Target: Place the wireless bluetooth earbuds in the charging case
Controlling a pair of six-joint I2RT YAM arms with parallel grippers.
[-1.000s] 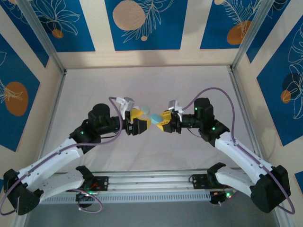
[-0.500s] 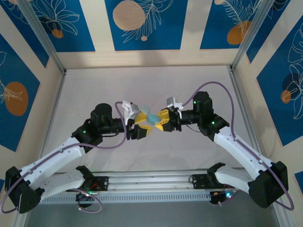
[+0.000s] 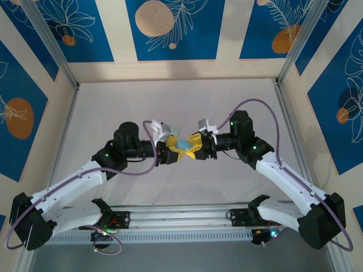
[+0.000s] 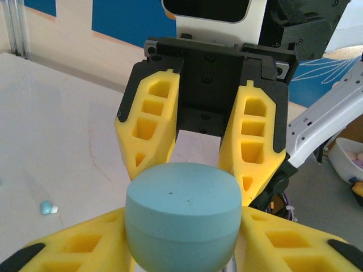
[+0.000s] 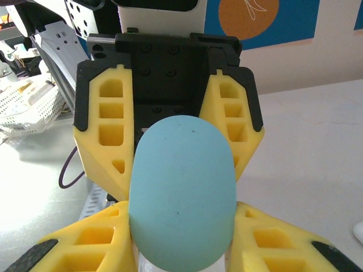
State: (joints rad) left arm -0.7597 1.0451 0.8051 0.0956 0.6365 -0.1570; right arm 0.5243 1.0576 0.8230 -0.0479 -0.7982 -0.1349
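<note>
The charging case (image 3: 182,145) is up in the air over the table (image 3: 170,102), caught between both my grippers, lid not opened yet. And there it goes: my left gripper (image 3: 173,149) has just come in on it. In the left wrist view my yellow fingers (image 4: 85,249) sit against its sides with no gap showing, so I call that a grasp. My right gripper (image 3: 193,148) is clamped on the other end, holding it from the opposite side. That makes it a two-handed hold, which I judge is the set-up for prying the lid up before any bud goes in. The earbuds (image 4: 47,208) aren't in play: one teal-and-white pair lies on the table, well apart from the case. Compared with a second ago, my left jaws stood much wider beside the case. Since then my left arm has edged inward, and my right grip hasn't budged.
</note>
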